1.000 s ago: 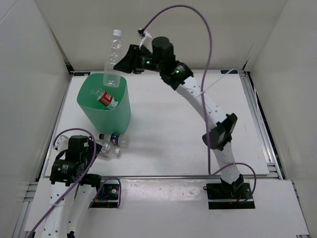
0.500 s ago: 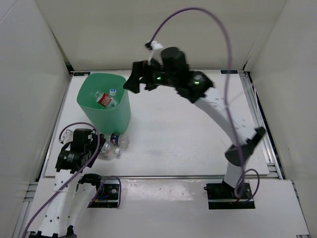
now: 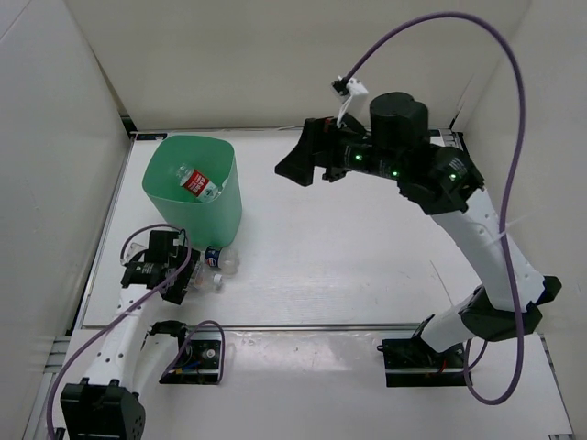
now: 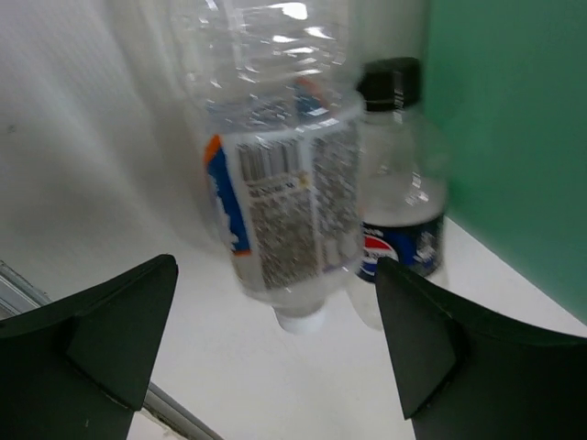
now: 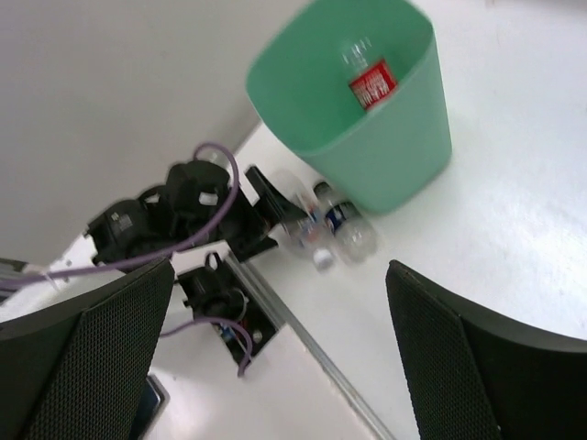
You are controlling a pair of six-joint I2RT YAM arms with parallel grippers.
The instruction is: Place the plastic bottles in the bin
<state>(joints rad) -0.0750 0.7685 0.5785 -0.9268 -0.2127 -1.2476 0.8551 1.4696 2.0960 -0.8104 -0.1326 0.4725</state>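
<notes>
We're seeing the right end effector (image 3: 295, 170) hovering high over the tabletop (image 3: 367, 247), off to the right of the bin (image 3: 220, 215), fingers spread wide and carrying nothing. The red-labelled bottle (image 3: 195, 183) is lying inside the bin. A clear shape (image 5: 353, 57) is sitting next to it, possibly a second bottle, but we're not getting a sharp enough look. The left end effector (image 4: 275, 275) is sitting low at the bin's near side, fingers apart, gripping nothing. Just ahead of that gap, the white-capped clear bottle (image 4: 280, 202) is lying on the tabletop, cap toward the camera. The blue-labelled bottle (image 4: 401, 234) is lying just beside it, dark cap pointing away, close to the bin's green wall.
</notes>
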